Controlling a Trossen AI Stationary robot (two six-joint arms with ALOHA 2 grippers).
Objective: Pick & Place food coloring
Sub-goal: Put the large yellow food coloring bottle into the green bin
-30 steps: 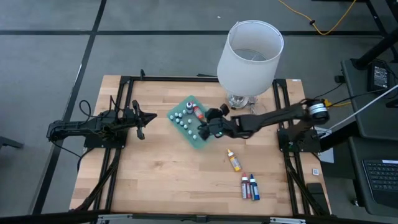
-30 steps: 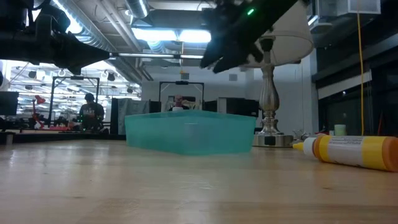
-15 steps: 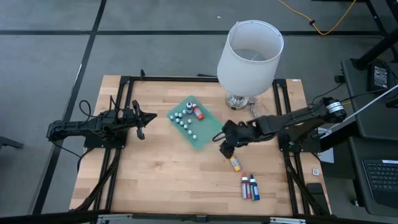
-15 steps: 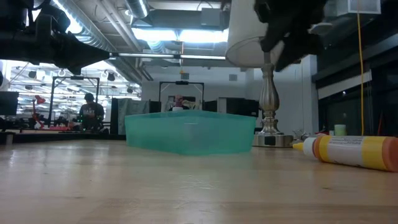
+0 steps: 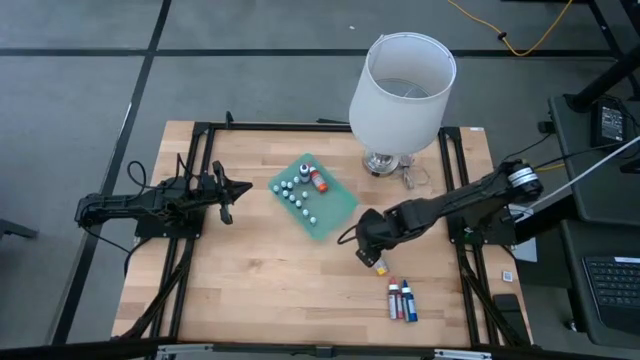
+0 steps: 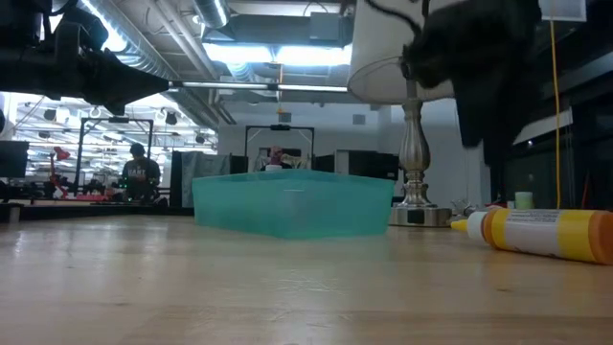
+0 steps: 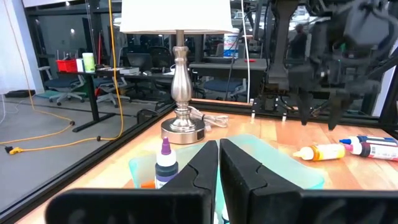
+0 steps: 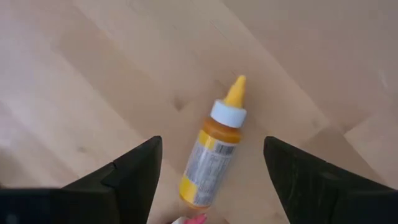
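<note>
- The right gripper [image 8: 211,171] hangs with its fingers spread wide apart and nothing between them, one finger on each side of the orange bottle [image 8: 214,146] lying on the bare wood directly under it.
- In the high view the right gripper [image 5: 368,240] covers most of that orange bottle [image 5: 379,266], whose end pokes out just past it, toward the table's front edge.
- The bottle lies on its side, yellow tip pointing away from the wrist; its long axis runs between the fingers, so the grip would close across its body.
- Judged from this, the step in hand is the approach to pick up this bottle; no contact shows yet.
- The next move calls for a straight descent until the fingers bracket the label, then a close on the body; a round bottle could roll if only one finger touches first.
- Farther out, two more bottles [image 5: 402,300] lie side by side beyond the orange one, near the front edge.
- On the opposite side sits the green tray [image 5: 338,208], already holding small white-capped bottles and an orange one, likely the drop place.
- The left gripper [image 5: 225,196] waits well apart beyond the tray, fingers together.
</note>
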